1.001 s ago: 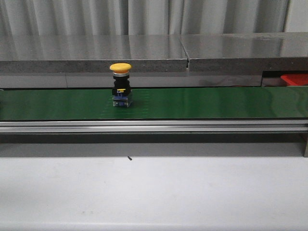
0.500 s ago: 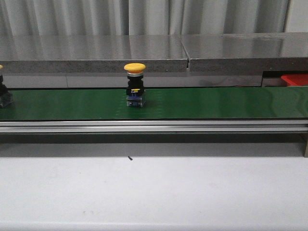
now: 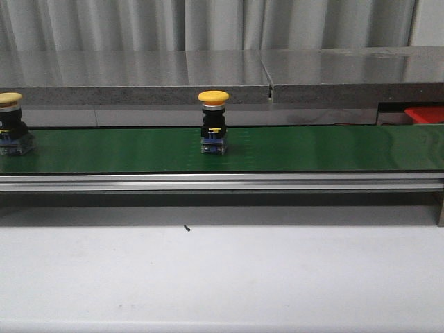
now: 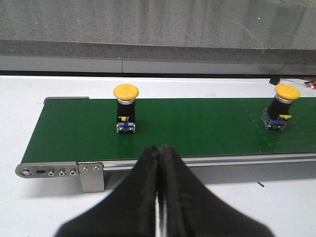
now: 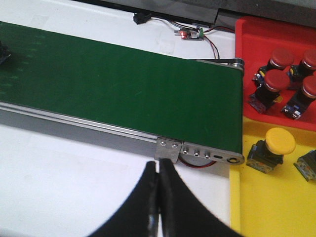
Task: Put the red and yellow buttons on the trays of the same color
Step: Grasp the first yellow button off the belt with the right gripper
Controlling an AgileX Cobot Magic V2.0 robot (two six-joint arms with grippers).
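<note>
white tabletop [image 3: 222, 277] carries a long green conveyor belt [image 3: 312, 147]. beyond its right end sit a bright red plastic tray [image 5: 276, 29] and a yellow tray [image 5: 276, 197]. two yellow-capped push buttons [image 3: 213, 122] [image 3: 12, 122] stand upright on the belt. left tool [image 4: 159, 153] and right tool [image 5: 158, 170] are both pressed together, empty.

A matt green belt [image 3: 312, 149] is edged w/ brushed metal rail [image 3: 222, 182], glossy plastic is seen on yellow button caps [image 3: 213, 97] & red tray [image 5: 256, 29], table [image 3: 222, 277] smooth matt white.
</note>
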